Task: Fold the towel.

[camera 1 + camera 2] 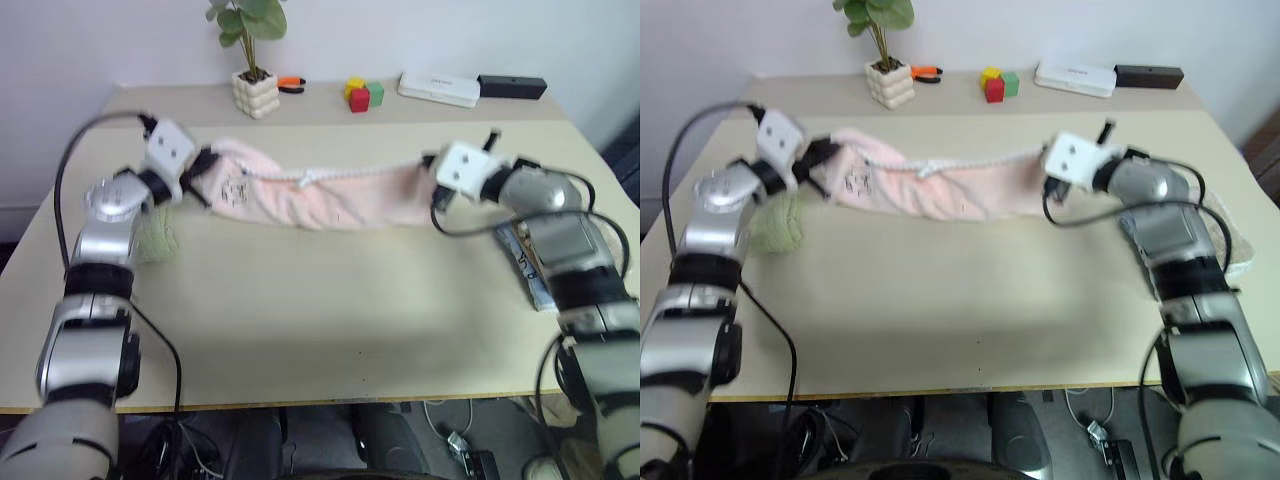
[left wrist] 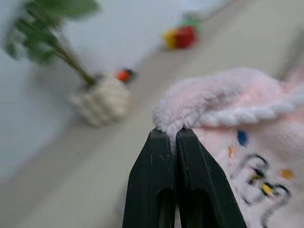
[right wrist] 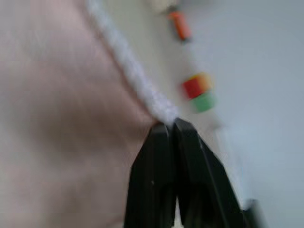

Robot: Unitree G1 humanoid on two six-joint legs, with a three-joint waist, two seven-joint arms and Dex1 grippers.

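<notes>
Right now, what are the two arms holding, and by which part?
The pink towel: left tool and right tool each pinch a corner of its white stitched edge.

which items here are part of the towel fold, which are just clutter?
In the job: towel, pinched at its ends by left tool and right tool.

Clutter: potted plant, colour blocks, white box, black bar, green cloth.

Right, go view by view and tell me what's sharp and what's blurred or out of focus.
Left wrist view: the fingers and pinched towel edge are sharp, while the potted plant and blocks are soft. Right wrist view: nearly everything is smeared, the towel a pink blur. Left eye view: the left hand is motion-blurred, the table fairly crisp.
</notes>
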